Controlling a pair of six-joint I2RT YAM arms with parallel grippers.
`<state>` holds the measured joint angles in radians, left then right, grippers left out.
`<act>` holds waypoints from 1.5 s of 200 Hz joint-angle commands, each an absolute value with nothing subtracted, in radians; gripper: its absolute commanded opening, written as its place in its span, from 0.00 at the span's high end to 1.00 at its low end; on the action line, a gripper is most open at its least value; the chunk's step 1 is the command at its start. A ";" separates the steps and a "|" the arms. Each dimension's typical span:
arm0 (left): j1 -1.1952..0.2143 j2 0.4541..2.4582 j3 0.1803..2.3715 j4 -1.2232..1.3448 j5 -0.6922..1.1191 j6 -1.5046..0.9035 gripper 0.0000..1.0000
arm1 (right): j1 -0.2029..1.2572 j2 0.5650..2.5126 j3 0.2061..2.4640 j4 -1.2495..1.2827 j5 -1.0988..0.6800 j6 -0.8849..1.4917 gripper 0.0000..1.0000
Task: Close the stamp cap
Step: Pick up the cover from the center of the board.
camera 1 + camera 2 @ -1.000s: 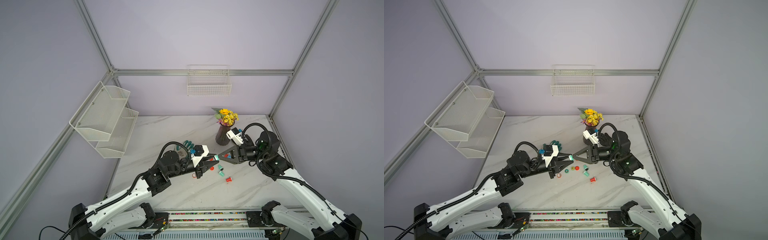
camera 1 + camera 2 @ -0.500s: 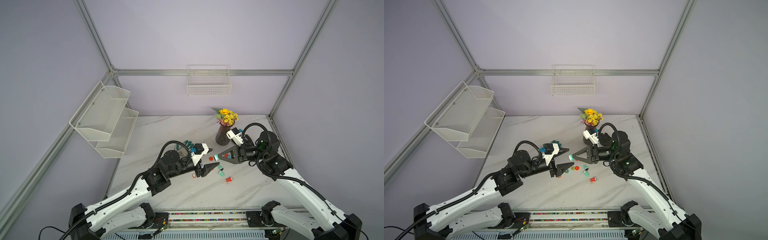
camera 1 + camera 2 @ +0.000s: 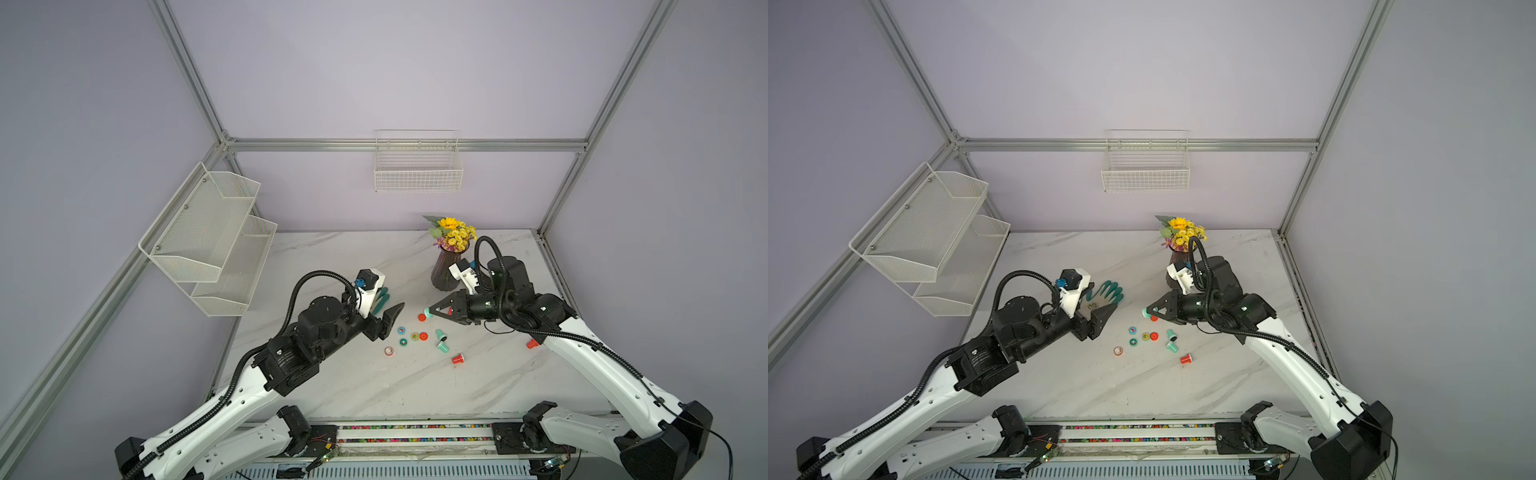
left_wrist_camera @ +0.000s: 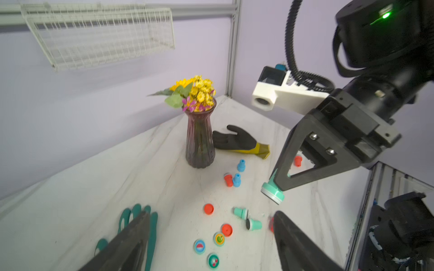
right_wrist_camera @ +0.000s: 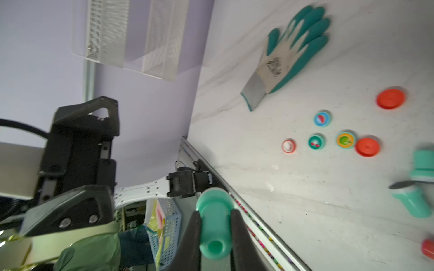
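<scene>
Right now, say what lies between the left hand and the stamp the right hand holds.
Nothing: in a top view, only bare table shows between left hand and stamp.

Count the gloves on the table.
2. A teal glove lies by the left pincer; a black glove lies beside the vase. Others may be hidden.

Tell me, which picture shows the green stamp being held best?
The right wrist view: the green stamp looks biggest there, pinched in the right tool. The left wrist view shows its wide end; both top views show a speck.
</scene>
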<state>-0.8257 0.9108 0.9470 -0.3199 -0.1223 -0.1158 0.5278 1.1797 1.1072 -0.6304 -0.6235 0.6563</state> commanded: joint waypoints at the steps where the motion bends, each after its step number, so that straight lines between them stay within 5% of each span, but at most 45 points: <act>1: -0.814 0.996 0.976 -0.484 -0.196 -0.209 0.21 | 0.589 1.232 1.148 -0.810 -0.330 0.569 1.00; 81: -0.853 1.547 1.210 -0.713 -0.131 -0.419 0.38 | 0.604 1.248 1.159 -0.944 0.024 0.577 1.00; 135: -0.871 1.819 1.386 -0.848 -0.102 -0.498 0.45 | 0.551 1.196 1.124 -0.966 0.047 0.548 1.00; 236: -0.833 1.951 1.454 -0.913 -0.079 -0.576 0.64 | 0.534 1.205 1.098 -0.959 0.013 0.519 1.00; 300: -0.814 1.965 1.426 -0.881 -0.027 -0.584 0.68 | 0.534 1.212 1.094 -0.958 0.002 0.516 1.00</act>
<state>-0.8158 1.9648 1.4265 -0.8906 -0.0536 -0.5621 0.5385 1.2053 1.1027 -0.9497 0.0071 0.5282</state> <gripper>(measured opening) 0.326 0.199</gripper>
